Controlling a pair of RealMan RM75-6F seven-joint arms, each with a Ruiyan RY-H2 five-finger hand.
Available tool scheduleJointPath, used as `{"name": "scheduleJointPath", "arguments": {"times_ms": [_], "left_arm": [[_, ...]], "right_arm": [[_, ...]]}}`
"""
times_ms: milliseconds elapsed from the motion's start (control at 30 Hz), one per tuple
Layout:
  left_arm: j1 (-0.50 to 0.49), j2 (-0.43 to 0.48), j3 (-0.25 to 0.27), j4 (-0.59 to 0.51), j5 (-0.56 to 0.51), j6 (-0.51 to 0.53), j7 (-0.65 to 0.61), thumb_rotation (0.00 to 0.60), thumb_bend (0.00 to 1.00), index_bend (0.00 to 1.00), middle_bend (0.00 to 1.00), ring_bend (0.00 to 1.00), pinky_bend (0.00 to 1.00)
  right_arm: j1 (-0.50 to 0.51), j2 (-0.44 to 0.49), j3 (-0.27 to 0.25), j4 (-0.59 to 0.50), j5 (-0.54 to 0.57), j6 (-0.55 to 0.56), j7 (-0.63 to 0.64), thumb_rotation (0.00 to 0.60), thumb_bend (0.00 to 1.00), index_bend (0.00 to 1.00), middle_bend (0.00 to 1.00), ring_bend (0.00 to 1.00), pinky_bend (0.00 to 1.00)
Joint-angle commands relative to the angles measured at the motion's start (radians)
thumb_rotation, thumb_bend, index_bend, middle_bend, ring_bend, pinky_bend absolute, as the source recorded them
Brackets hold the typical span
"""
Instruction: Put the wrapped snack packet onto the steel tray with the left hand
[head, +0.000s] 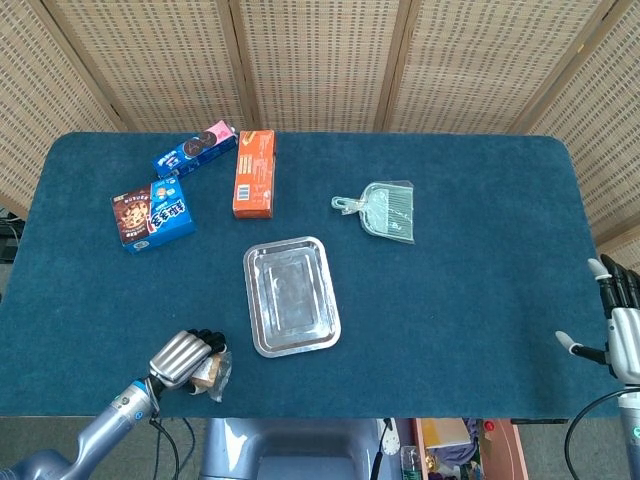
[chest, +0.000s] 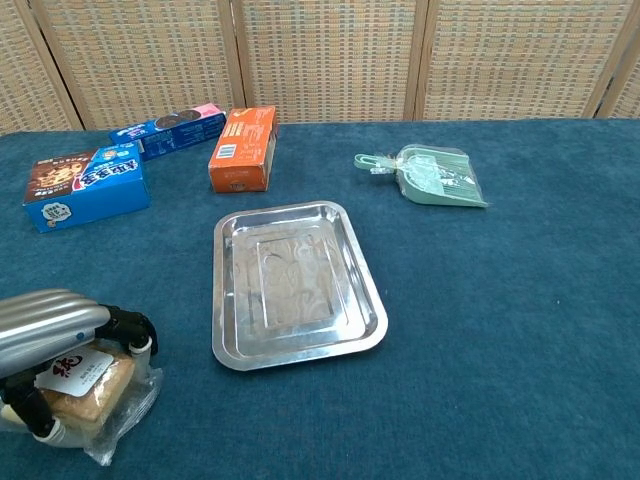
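My left hand is at the grab step, fingers curled over the snack packet at the bottom left of the counter, so next I think I squeeze, lift & go right to the steel tray; right hand spread, w/ nothing in it.

snack packet: upper half covered by the left hand, whose wrist runs off the chest view's left edge
right hand: cut by the head view's right edge; fingers only partly visible
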Motion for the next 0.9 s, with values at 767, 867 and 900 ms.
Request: {"name": "scheduleJointPath", "arguments": {"times_ms": [767,867,900], "left_arm": [[-0.390,-0.172,-0.314,0.065,-0.384,-0.166,0.107,0.600,0.05,0.55,0.51,0.40,0.48],[-0.429,-0.233,-0.325,0.132,-0.435,-0.164,0.137,0.600,0.05,0.55,0.49,0.40,0.47],[-0.441,-0.250,-0.327,0.152,-0.448,-0.163,0.144,0.600,0.05,0.55,0.48,0.40,0.47]], "right_arm": [[0.027,-0.012,0.011,0.017,0.049,-0.061,-0.021,0.600,0.00,0.00,0.00,0.00,0.00],[0.030,-0.013,0.015,0.025,0.062,-0.071,-0.015,0.600,0.00,0.00,0.00,0.00,0.00],[0.030,-0.013,0.017,0.028,0.066,-0.074,-0.013,0.600,0.00,0.00,0.00,0.00,0.00]]}}
